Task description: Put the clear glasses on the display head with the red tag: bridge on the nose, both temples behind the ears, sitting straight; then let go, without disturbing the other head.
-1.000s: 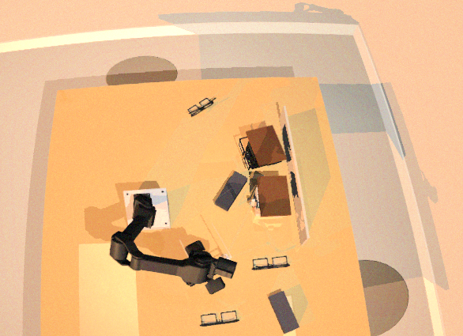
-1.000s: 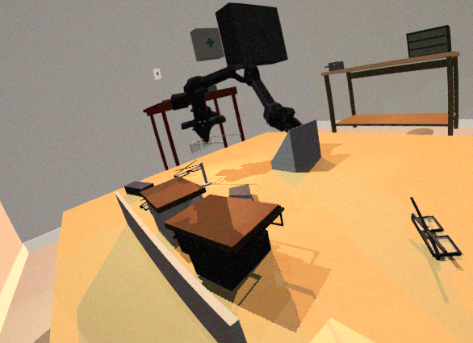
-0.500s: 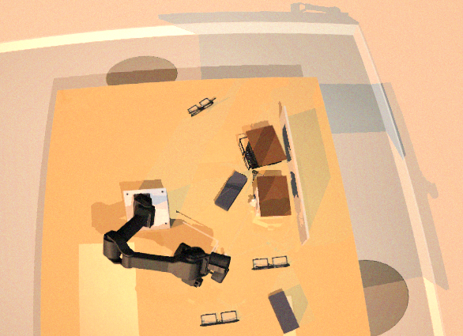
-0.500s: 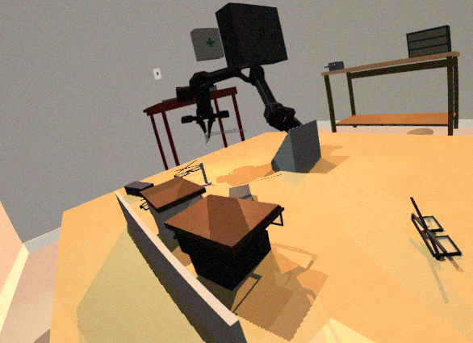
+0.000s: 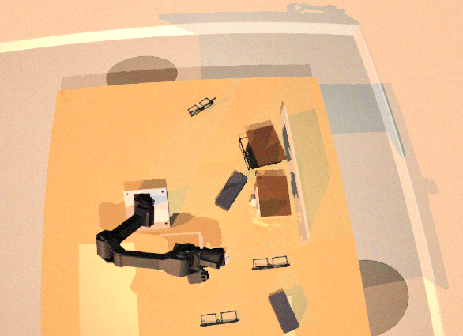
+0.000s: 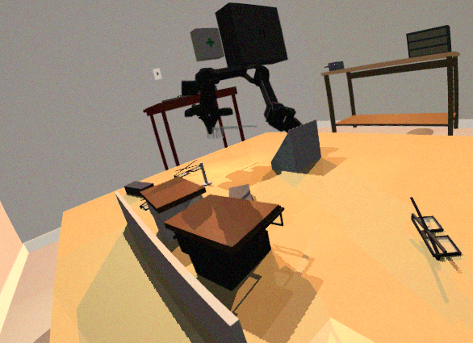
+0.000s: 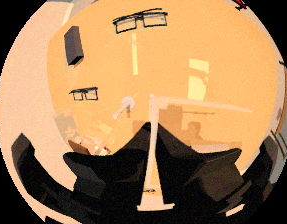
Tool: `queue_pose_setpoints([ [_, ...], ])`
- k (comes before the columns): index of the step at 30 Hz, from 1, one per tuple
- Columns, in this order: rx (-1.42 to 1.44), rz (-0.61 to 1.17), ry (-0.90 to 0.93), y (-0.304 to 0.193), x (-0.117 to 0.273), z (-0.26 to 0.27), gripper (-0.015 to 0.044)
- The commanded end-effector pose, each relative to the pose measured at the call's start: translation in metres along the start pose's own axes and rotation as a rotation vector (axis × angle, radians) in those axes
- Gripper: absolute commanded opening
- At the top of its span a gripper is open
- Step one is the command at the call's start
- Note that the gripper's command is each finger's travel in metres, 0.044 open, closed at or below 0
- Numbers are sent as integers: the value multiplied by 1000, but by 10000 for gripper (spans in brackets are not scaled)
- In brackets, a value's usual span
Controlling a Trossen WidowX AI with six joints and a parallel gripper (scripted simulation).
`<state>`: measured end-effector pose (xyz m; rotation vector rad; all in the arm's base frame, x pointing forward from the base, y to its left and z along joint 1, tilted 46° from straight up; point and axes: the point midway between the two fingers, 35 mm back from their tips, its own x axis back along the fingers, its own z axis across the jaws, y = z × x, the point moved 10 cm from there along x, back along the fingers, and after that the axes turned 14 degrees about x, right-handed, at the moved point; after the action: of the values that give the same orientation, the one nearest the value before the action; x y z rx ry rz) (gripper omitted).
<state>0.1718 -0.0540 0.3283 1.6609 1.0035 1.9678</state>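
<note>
My gripper (image 5: 222, 260) (image 6: 211, 131) (image 7: 151, 125) is shut on the clear glasses (image 5: 182, 233) (image 6: 219, 132) (image 7: 204, 103), held above the table. Their pale frame extends sideways from the fingertips; the lenses and much of the temples are hard to make out. One brown-topped head (image 5: 273, 194) (image 6: 173, 194) (image 7: 79, 147) stands in front of the long panel; a small red spot (image 7: 105, 148) shows beside it in the wrist view. The other brown-topped head (image 5: 265, 145) (image 6: 223, 222) stands close by, with black glasses (image 5: 245, 150) (image 6: 278, 219) at its front.
An upright panel (image 5: 295, 186) (image 6: 173, 262) runs behind both heads. Dark blocks (image 5: 231, 190) (image 5: 284, 311) lie in front of them and at the near side. Black glasses (image 5: 271, 262) (image 5: 219, 319) (image 5: 201, 107) lie apart. A thin post (image 6: 204, 173) stands on a pale disc (image 7: 128, 102).
</note>
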Motion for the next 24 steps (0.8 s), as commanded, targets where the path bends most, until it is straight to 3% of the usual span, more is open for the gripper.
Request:
queue_pose_setpoints([
  [1, 123, 5, 23, -4, 4, -5, 0],
  [24, 971, -48, 155, -25, 22, -27, 0],
])
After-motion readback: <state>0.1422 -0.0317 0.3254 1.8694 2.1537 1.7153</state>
